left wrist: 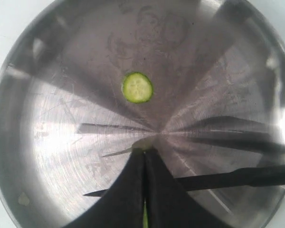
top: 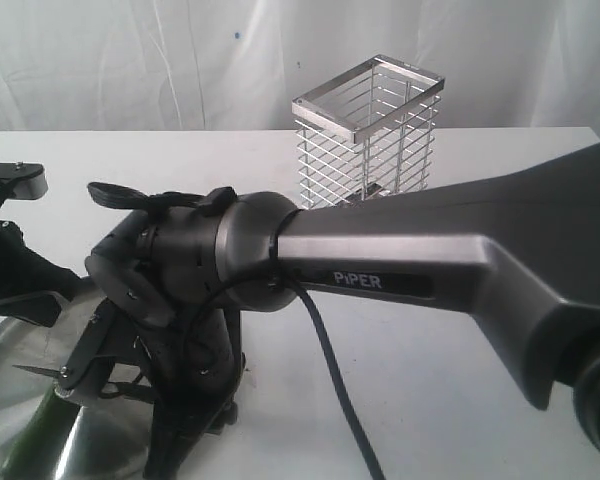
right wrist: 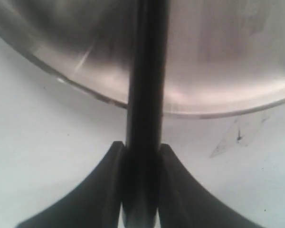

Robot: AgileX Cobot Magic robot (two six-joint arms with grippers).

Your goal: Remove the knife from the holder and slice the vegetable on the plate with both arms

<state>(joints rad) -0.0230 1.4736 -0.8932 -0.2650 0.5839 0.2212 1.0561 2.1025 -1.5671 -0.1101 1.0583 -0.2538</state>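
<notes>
Knife (right wrist: 145,95) handle stiff, clenched in right gripper (right wrist: 141,190); left gripper (left wrist: 143,190) pinches slippery cucumber (top: 40,430) end.

The plate (left wrist: 42,156) is a wide, shallow round of scuffed shiny steel on the white counter; one cut slice (left wrist: 137,87), pale green with a dark rim, lies flat near its middle; the cucumber (top: 32,430), slim and dark green, lies at the plate's near side, its end pinched between the left gripper (left wrist: 143,154) jaws; the knife (right wrist: 145,95), black-handled, is clamped in the right gripper (right wrist: 141,156), its dark pointed blade reaching low across the plate; the wire holder (top: 368,130) stands upright at the back of the counter, well apart.
</notes>
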